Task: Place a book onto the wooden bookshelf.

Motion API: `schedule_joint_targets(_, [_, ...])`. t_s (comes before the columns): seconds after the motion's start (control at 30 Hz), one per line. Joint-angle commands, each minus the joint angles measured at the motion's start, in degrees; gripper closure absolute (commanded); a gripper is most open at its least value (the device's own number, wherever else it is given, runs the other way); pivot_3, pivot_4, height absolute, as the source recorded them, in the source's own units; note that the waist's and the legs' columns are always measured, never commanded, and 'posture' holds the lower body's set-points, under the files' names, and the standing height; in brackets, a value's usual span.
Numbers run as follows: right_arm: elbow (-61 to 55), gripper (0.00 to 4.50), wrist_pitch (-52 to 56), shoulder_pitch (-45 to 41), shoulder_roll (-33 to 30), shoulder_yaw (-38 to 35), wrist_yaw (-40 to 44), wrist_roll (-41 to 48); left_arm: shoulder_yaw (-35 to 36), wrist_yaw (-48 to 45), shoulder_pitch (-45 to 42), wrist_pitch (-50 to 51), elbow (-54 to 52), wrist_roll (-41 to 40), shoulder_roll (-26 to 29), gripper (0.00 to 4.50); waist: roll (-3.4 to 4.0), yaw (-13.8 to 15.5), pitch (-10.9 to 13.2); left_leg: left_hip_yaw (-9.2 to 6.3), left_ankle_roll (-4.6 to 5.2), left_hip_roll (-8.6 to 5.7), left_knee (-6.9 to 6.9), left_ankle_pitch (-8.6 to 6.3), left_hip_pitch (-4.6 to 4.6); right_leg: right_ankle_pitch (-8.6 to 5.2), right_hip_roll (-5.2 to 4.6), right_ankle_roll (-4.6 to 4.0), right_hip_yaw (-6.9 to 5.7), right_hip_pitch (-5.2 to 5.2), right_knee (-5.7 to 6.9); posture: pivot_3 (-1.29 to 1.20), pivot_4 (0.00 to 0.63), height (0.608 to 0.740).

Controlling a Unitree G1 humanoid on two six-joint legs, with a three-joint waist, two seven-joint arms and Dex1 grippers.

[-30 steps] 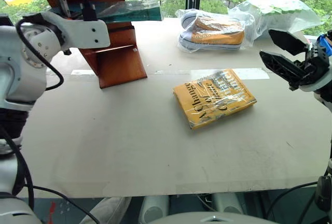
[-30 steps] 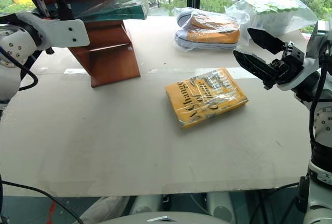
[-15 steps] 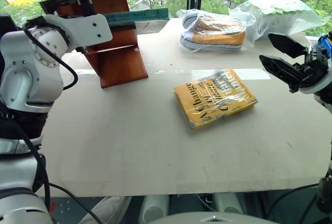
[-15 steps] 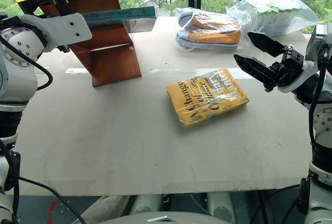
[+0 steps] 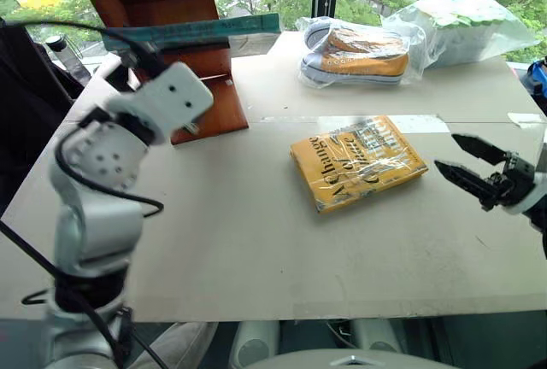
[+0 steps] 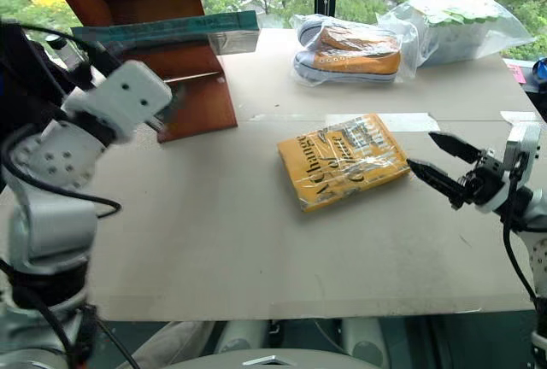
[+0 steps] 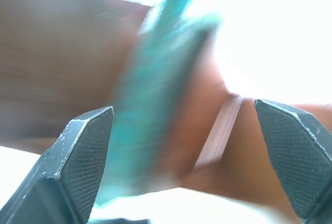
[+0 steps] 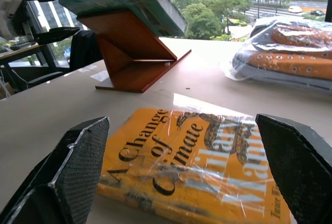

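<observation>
Pale grey-beige, the table point(image 5: 256, 249) takes the whole foreground, and the nearest part of it is bare. At the right edge the right gripper point(image 6: 440, 164) hangs low above the table with its two black fingers apart, holding nothing and pointing toward the yellow book point(image 5: 357, 161), which lies flat in shiny wrap just beside the fingertips but not touching them. In the right wrist view this yellow book lies between the two spread fingers point(image 8: 72, 175), a little ahead of them. On the left side the white left arm stands up from the table edge, and the left gripper point(image 7: 187, 156) is in front of the wooden bookshelf point(image 5: 201, 100); in the left wrist view its jaws are wide apart and hold nothing, and blurred teal and red-brown wood show ahead between them. Farther back, the book point(image 6: 167, 32), teal-green and wrapped in clear plastic, lies flat on a board of the bookshelf, with one end sticking out past the slanted side panel. At the far side of the table, well apart from the shelf, are bagged orange shoes point(image 5: 363, 49) and beside them a clear bag point(image 5: 466, 23) with something pale green inside.
</observation>
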Motion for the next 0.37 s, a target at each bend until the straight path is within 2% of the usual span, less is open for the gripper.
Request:
schedule_joint_targets(0.03, [1.5,0.00,-8.4,3.3,0.7,1.5,1.9,-7.2,2.1,0.2,13.0,5.9,-6.5,-7.0,-8.5,0.02,0.25,-0.8,-0.2,-0.03,0.00,0.00,-0.01,0.00,0.18,0.00,-0.01,0.00,0.06,0.13,0.01,0.00,0.150,0.693])
schedule_joint_targets(0.17, [8.5,0.00,-16.7,6.4,2.7,4.2,0.2,-15.8,6.1,2.5,28.8,-0.5,-2.6,-14.8,-17.1,0.02,0.20,-1.1,-0.2,-0.09,0.00,0.06,-0.12,0.00,0.44,-0.18,0.09,-0.22,0.00,0.26,0.08,0.00,0.150,0.693])
schedule_joint_targets(0.23, [11.1,0.00,-19.6,7.4,3.2,4.8,0.8,-17.7,7.1,3.0,33.4,-7.0,0.4,-17.3,-17.9,0.02,0.30,-0.9,-0.3,-0.16,-0.01,0.06,-0.11,0.00,0.54,-0.15,0.10,-0.31,-0.04,0.33,0.09,0.00,0.150,0.693])
schedule_joint_targets(0.37, [14.7,0.00,-23.4,7.3,3.6,5.8,0.9,-20.0,6.8,2.8,38.0,-16.0,4.7,-18.5,-14.9,0.02,0.31,-0.6,-0.3,-0.15,-0.03,0.04,-0.12,-0.02,0.74,-0.17,0.02,-0.33,-0.05,0.46,0.06,0.00,0.150,0.693])
